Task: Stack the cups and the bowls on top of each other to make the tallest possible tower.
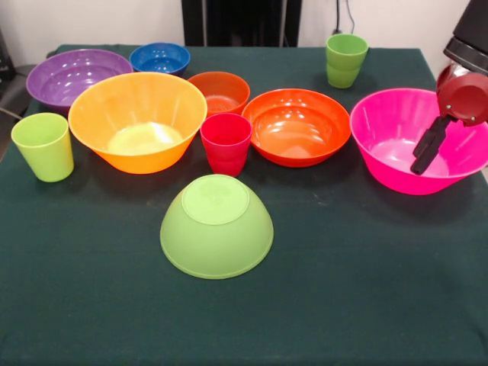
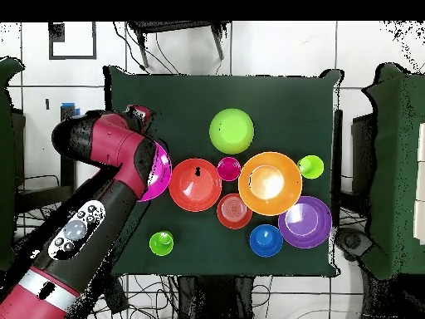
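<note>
The lime green bowl (image 1: 216, 226) lies rim-down near the table's front, with nothing on it. The big pink bowl (image 1: 381, 145) stands upright at the right. My gripper (image 1: 425, 152) hangs above the table in front of it. The medium orange bowl (image 1: 297, 126) stands left of the pink one, apart from it. The red-pink cup (image 1: 226, 143) stands upright between the orange bowl and the large yellow-orange bowl (image 1: 137, 122). One light green cup (image 1: 43, 146) is at the far left, the other (image 1: 346, 60) at the back. In the overhead view my arm (image 2: 124, 166) covers most of the pink bowl (image 2: 161, 179).
The purple bowl (image 1: 76, 76), small blue bowl (image 1: 160, 57) and small dark orange bowl (image 1: 219, 91) stand at the back left. All rest on a dark green cloth (image 1: 343, 267). The table's right edge is close to the pink bowl.
</note>
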Motion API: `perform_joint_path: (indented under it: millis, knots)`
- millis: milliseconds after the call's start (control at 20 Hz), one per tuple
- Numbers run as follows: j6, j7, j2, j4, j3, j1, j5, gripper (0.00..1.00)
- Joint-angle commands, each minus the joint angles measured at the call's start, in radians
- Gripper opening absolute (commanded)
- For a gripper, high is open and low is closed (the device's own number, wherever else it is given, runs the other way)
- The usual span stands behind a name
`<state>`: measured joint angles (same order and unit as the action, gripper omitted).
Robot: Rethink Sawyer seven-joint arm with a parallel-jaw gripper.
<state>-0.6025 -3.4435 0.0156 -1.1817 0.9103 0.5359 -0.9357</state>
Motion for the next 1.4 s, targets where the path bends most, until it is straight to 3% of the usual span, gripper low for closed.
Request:
perform_joint_path:
  millis: [50,1400]
  knots:
    - [0.06,-0.023,-0.067,-0.049,-0.146,0.001,0.095,1.0]
    - [0.07,0.052,-0.031,-0.07,-0.248,-0.032,0.095,1.0]
